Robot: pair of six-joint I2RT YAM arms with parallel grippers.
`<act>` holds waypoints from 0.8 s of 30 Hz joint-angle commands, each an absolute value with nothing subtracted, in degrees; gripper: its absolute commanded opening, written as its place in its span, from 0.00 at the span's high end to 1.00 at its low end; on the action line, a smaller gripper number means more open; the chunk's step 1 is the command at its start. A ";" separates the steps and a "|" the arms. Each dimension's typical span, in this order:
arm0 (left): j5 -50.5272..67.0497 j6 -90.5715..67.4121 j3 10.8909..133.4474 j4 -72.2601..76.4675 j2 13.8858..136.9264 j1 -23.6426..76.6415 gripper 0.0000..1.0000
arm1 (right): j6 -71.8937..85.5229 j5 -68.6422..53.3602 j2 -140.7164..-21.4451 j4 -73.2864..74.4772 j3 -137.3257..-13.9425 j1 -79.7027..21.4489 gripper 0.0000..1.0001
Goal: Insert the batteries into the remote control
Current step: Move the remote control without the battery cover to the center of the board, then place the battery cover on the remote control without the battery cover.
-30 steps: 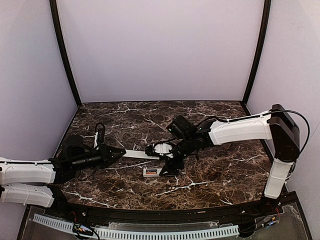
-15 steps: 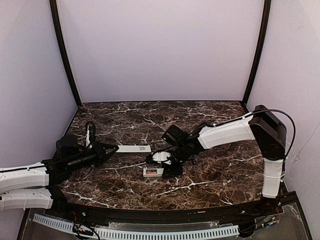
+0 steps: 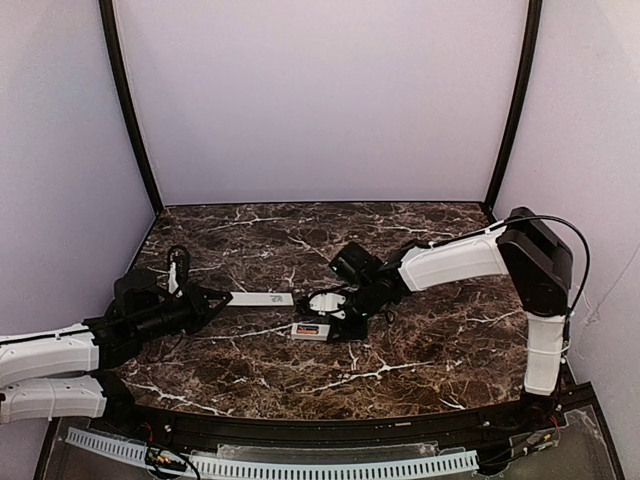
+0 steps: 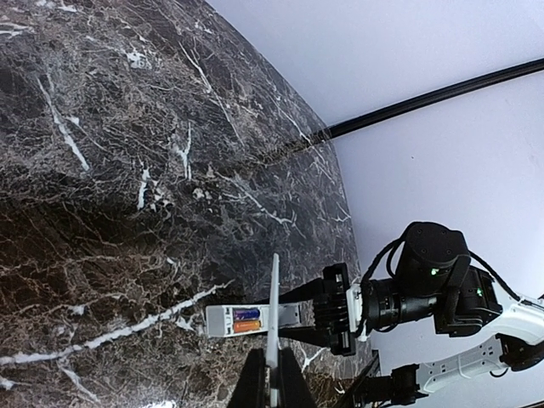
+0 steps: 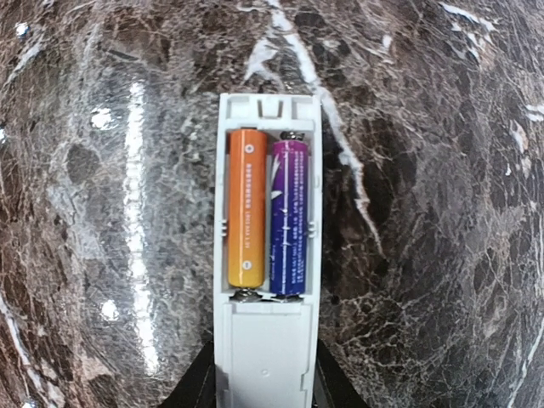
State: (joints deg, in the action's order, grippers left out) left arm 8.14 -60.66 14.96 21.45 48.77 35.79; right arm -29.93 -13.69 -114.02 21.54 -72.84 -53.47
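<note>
Likely light, stiff and slippery, the remote control (image 5: 266,357) lies on the desk (image 5: 442,255), batteries (image 5: 248,212) in its open bay, best gripped by its long sides, where the right hand (image 5: 262,393) sits narrow, contact unclear; the left hand (image 4: 270,382) pinches the cover strip (image 4: 274,314).

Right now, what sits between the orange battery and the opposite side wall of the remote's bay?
A purple battery, lying lengthwise right beside the orange battery in the remote control's open bay. The right wrist view shows it plainly.
</note>
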 commanded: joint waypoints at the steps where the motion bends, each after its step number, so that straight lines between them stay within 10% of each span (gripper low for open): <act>1: 9.61 -59.52 16.04 20.33 50.35 34.09 1.00 | -29.07 -11.71 -116.27 20.86 -74.17 -52.21 0.65; 9: 20.71 -57.49 18.41 30.43 59.30 33.14 1.00 | -28.83 -12.80 -108.59 21.18 -71.88 -51.96 0.08; 24: 35.28 -61.75 22.74 49.61 78.38 33.56 1.00 | -31.04 -13.45 -101.60 24.15 -72.65 -51.42 0.09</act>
